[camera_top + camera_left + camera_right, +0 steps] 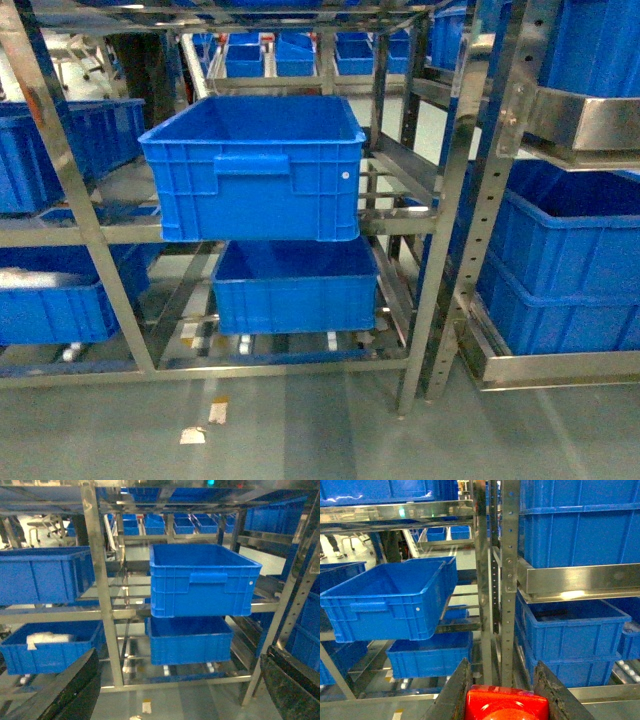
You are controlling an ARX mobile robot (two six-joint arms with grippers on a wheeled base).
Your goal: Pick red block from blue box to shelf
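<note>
The red block [506, 704] is a glossy red brick, and my right gripper [503, 677] is shut on it, one dark finger pressed to each side. Straight ahead of it stands a perforated post of the steel shelf [509, 555]. My left gripper [181, 680] is open and holds nothing; its dark fingers [75, 690] show at the bottom corners, facing the shelf [100, 590] from a distance. In the head view the shelf [85, 235] fills the frame and neither gripper shows. Blue boxes are in view.
A deep bright-blue crate [255, 165] juts forward from the shelf's middle tier, above another crate [295, 285] on the bottom rollers. More crates stand left [60, 150] and stacked right [570, 250]. Grey floor with scraps [215, 410] lies in front.
</note>
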